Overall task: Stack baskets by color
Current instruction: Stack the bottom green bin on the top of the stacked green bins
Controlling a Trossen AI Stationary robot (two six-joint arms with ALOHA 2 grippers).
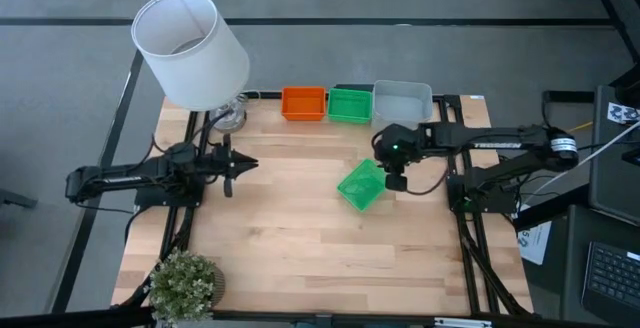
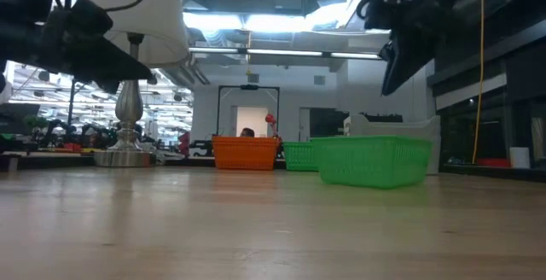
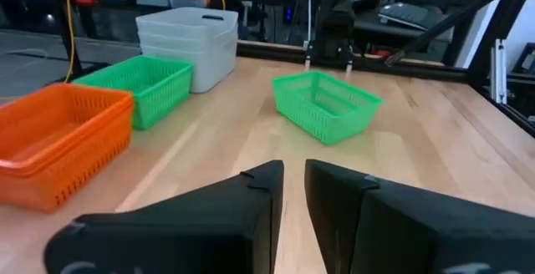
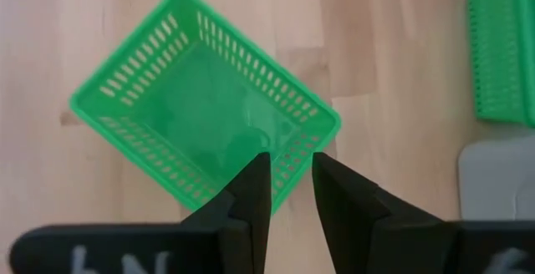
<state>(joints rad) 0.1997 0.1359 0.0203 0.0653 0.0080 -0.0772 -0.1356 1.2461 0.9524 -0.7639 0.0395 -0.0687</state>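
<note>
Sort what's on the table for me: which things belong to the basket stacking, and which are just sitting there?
Job:
- loose green basket, mid-table under the right gripper
- orange stack, far edge
- green stack beside it
- grey-white stack next along

Just sitting there:
- white-shaded lamp
- small potted plant

Lamp [image 1: 193,50] stands at table [image 1: 290,238] far-left corner, white shade tilted, silver base. Small potted plant [image 1: 184,283] at table's near-left corner.
</note>
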